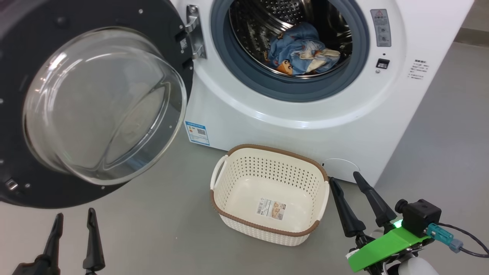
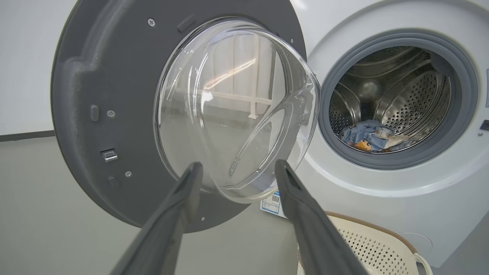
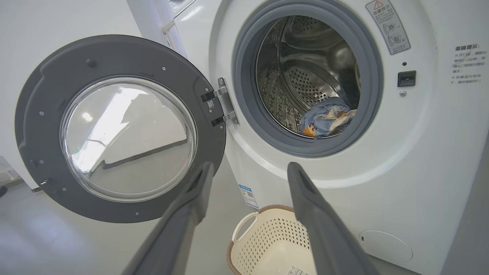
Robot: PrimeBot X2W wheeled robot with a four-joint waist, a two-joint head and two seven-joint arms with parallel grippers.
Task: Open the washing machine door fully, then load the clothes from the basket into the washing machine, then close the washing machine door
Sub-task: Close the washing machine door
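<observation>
Closing is judged the step left: clothes [image 1: 301,51] are seen in the drum [image 1: 267,23], basket [image 1: 267,233] bare. Just ahead of left gripper [image 1: 75,212], washing machine door [image 1: 103,103] is swung wide left, hinged at its right edge; right gripper [image 1: 344,176] is set farther off. Both are spread, nothing gripped.

I am looking at a laundry corner in a plain room. A big white washing machine [image 1: 305,126] stands on a smooth grey floor [image 1: 153,229]. Beside it is a bare white wall [image 2: 23,57]. A small basket [image 1: 275,149] sits in front of it, and clothes [image 1: 298,53] lie inside the machine.
</observation>
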